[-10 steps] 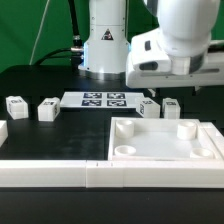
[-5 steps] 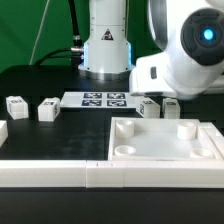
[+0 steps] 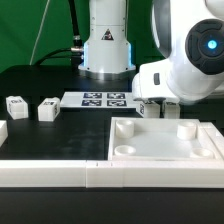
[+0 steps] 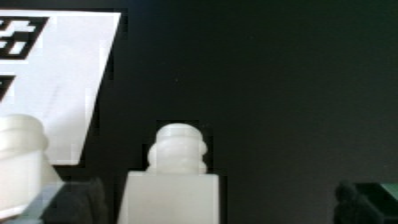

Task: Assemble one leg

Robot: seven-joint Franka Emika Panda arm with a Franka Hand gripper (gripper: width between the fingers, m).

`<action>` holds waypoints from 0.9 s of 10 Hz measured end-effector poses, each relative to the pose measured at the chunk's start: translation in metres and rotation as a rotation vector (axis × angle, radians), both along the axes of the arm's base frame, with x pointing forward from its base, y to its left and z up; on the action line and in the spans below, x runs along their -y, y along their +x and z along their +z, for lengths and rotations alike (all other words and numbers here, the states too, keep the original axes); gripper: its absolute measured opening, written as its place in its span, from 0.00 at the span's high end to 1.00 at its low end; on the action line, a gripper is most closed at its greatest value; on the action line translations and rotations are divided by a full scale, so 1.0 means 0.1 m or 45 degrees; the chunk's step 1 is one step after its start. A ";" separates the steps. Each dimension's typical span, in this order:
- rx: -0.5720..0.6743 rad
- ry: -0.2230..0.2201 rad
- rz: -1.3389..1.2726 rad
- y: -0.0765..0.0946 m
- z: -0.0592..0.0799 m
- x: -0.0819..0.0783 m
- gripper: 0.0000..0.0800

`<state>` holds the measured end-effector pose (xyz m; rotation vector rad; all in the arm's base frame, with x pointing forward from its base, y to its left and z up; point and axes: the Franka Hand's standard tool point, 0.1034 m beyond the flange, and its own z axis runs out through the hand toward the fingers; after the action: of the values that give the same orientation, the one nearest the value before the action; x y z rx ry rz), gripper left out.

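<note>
Since a second ago my wrist has come down, so it now covers the small posts behind the tray (image 3: 126, 128). My gripper (image 4: 217, 205) is spread apart, holding nothing. The leg (image 4: 173, 172) sits between my fingers (image 4: 374, 198) without touching either, nearer one side than the other. It rests on the black bench (image 3: 40, 70) between the tray and the bench's back edge, toward the exterior view's right, just beside the marker board (image 4: 63, 75). Its long axis runs roughly along the board's nearest edge, with the rounded peg end pointing away from my fingers.
</note>
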<state>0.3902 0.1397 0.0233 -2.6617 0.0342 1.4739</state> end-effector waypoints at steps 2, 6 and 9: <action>-0.003 -0.007 0.007 -0.03 -0.05 -0.04 0.19; -0.010 -0.001 0.012 -0.07 -0.11 -0.02 0.19; -0.012 -0.003 -0.003 -0.06 -0.11 0.04 0.19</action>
<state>0.3846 0.1356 0.0121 -2.6557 0.0400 1.4862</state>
